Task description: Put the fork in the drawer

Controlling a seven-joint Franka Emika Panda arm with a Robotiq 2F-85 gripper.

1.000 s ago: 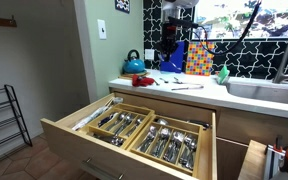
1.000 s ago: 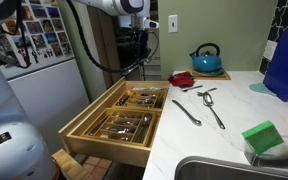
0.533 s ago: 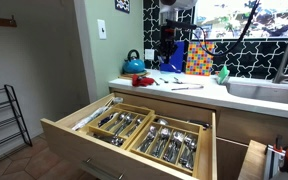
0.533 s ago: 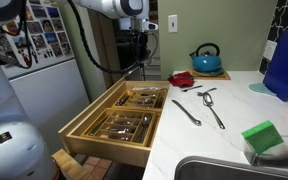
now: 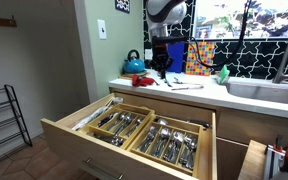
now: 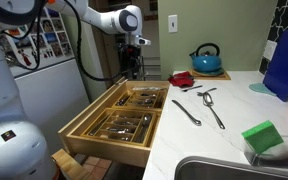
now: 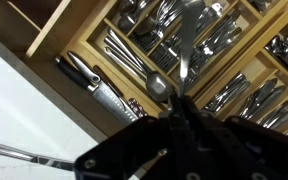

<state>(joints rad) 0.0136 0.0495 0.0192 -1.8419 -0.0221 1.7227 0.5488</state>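
The drawer (image 5: 72,134) stands pulled out below the counter. It is wide, shallow and of light wood, with divider trays of silver cutlery. It also shows in the other exterior view (image 6: 102,150) and in the wrist view (image 7: 62,30). My gripper (image 5: 161,64) hangs over the drawer's back end by the counter edge, also in an exterior view (image 6: 131,68). In the wrist view the gripper (image 7: 176,104) is shut on a silver utensil, the fork (image 7: 161,88), whose rounded end sticks out above the cutlery trays.
A few more silver utensils (image 6: 187,111) (image 6: 213,106) lie on the white counter. A blue kettle (image 6: 206,58), a red item (image 6: 181,79), a green sponge (image 6: 264,137) and the sink (image 6: 234,170) are there too. A plain wooden board (image 5: 252,160) is beside the wide drawer.
My arm has swung away from the counter and dropped lower, and the gripper now hangs over the open drawer.
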